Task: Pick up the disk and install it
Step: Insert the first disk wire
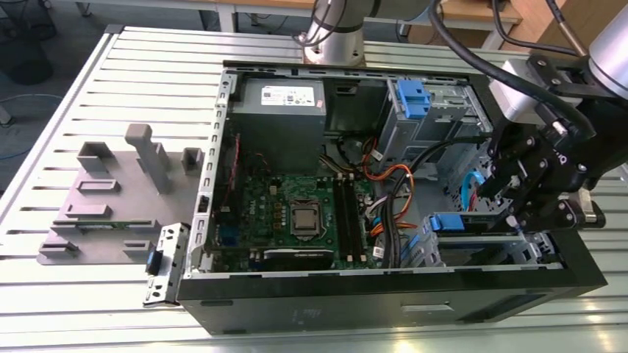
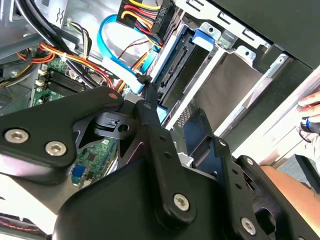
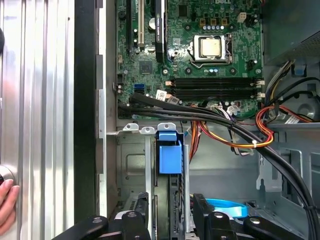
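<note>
disk sitting (image 3: 169, 155) in bay (image 3: 129, 170) with gripper (image 3: 171, 202) jaws open close by, needing it square to rails (image 3: 186, 165), clear of cables (image 3: 240, 131), pressing evenly, not forcing.

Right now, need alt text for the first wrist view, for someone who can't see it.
The disk, blue end tab showing, sits in a slot of the grey drive cage, with the black gripper close by. Beyond lie bundled cables and the green motherboard; a person's hand shows outside the black case wall.
</note>
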Robot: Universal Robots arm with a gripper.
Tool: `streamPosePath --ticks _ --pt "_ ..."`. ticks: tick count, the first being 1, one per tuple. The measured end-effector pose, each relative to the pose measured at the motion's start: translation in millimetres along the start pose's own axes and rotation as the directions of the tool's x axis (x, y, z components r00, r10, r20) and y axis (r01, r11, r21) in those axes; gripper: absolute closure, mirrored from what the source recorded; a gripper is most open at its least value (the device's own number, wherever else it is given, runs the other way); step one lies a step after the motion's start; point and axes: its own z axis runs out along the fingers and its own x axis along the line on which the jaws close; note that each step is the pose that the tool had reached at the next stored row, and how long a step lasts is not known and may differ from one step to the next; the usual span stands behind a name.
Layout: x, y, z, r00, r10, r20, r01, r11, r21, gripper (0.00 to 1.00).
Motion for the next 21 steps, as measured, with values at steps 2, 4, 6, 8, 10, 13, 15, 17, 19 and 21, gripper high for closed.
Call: streamPosePath --ticks 2,4,6,8,10,13,15,17,19,21 --pt "0.0 0.1 -1.2 1.0000 0.000 0.0002 0.000 1.0000 0.0000 0.52" --pt "0.0 0.0 -1.1 1.0000 0.000 0.0006 0.000 1.0000 0.0000 0.52" --pt "0.0 0.1 -1.3 1.0000 0.000 0.0007 0.000 1.0000 0.0000 0.52" --pt "-0.1 0.1 -1.4 1.0000 0.000 0.0008 0.000 1.0000 0.0000 0.52" --pt "-0.1 0.1 -2.0 1.0000 0.000 0.0019 0.000 1.0000 0.0000 0.52" --pt "-0.2 0.3 -7.0 1.0000 0.000 0.0052 0.000 1.0000 -0.0001 0.52" --pt "-0.2 0.5 -11.0 1.0000 0.000 0.0068 0.000 1.0000 -0.0001 0.52" --pt "-0.2 0.5 -11.1 1.0000 0.000 0.0076 0.000 1.0000 -0.0001 0.52" --pt "-0.4 0.5 -11.0 1.0000 0.000 0.0088 0.000 1.0000 -0.0002 0.52" --pt "-2.1 0.5 -10.5 1.0000 0.000 0.0096 0.000 1.0000 -0.0002 0.52"
